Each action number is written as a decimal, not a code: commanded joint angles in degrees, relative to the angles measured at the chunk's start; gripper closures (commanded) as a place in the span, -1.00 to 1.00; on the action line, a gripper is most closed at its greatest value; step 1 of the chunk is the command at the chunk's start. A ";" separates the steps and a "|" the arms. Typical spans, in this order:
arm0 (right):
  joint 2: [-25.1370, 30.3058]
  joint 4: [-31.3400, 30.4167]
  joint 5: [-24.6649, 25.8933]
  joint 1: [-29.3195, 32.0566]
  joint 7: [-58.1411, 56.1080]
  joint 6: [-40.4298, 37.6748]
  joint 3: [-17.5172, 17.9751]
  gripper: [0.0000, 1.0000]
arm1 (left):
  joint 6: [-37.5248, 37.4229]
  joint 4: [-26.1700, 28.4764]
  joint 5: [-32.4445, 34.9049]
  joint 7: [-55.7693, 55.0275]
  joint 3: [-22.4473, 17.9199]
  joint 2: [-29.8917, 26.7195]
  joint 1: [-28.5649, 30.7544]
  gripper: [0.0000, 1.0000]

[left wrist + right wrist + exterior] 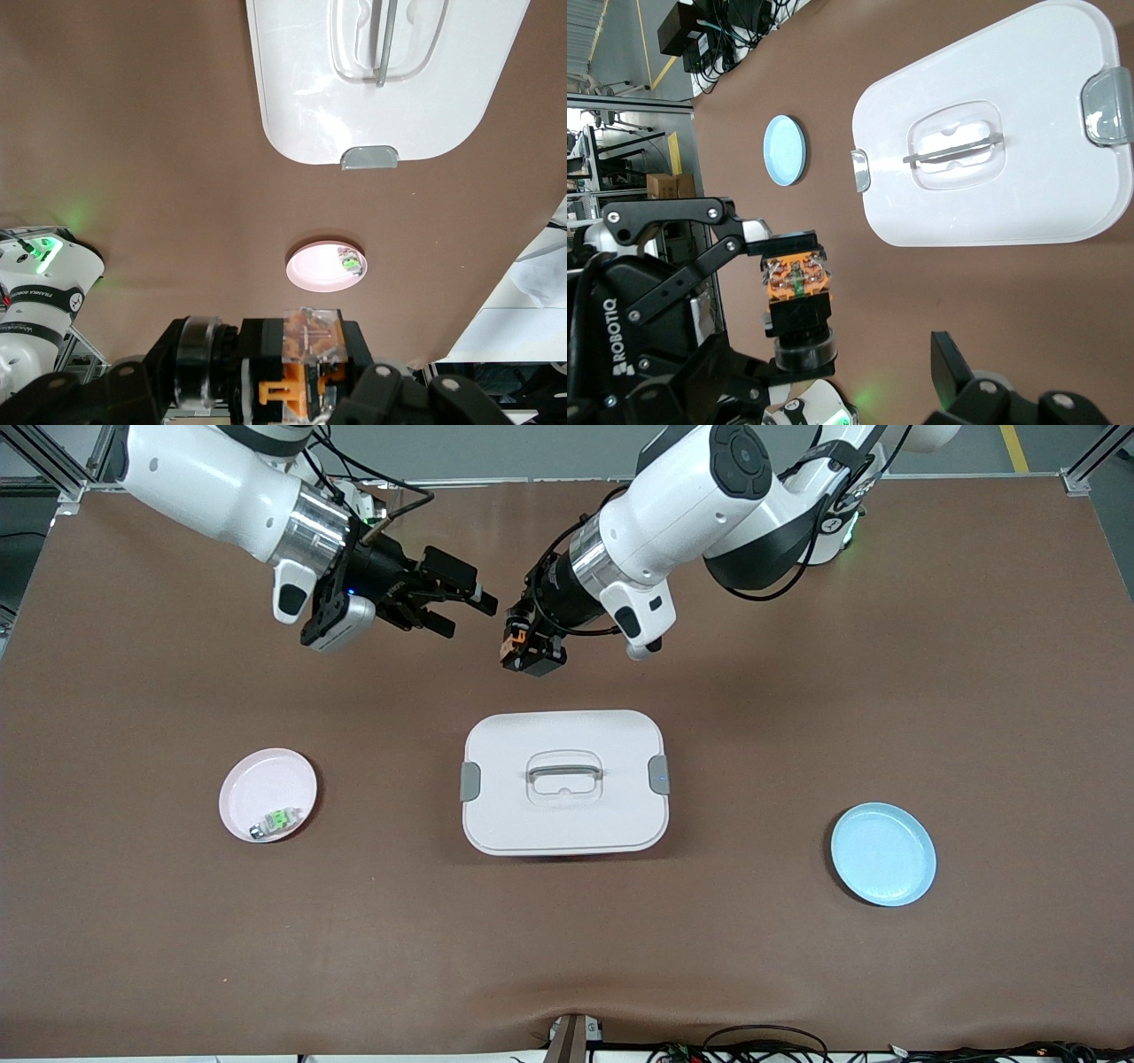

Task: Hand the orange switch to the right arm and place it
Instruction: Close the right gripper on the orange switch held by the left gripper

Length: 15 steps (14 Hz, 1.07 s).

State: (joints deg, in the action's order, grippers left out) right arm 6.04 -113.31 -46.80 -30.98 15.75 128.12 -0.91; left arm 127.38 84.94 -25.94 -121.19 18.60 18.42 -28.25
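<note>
I see the brown mat (133,921) bearing a white rounded-rectangular lidded box (564,782) with grey latches. Toward the left arm's end lies a smooth blue plate (883,854), toward the right arm's end a pink plate (267,794) holding a green-and-white part (281,818). Both wrist views show me the blocky orange switch (796,276) clearly, pinched in the left gripper (523,648) above bare mat. The right gripper (447,602) hovers beside it, fingers spread.

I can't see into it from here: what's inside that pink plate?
The pink plate holds one small green-and-white part, lying near the rim closest to the front camera. The rest of the plate looks bare. Whatever the part covers beneath itself cannot be seen.
</note>
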 commanded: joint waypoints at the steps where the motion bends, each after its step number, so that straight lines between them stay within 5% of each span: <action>1: -1.56 -0.51 -3.63 -2.41 -1.42 4.49 -0.41 -1.00 | 0.24 -0.74 1.25 -0.36 -0.14 0.03 -0.40 0.57; 15: -3.94 -0.16 -5.67 -4.26 -3.97 6.79 -0.50 -0.95 | 0.24 -0.56 1.60 0.08 -0.05 0.03 -0.40 0.57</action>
State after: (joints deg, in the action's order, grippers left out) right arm 2.12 -113.44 -50.65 -34.46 13.26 134.38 -0.90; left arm 127.38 84.92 -25.71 -120.98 18.59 18.43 -28.29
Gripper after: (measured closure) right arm 0.000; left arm 0.278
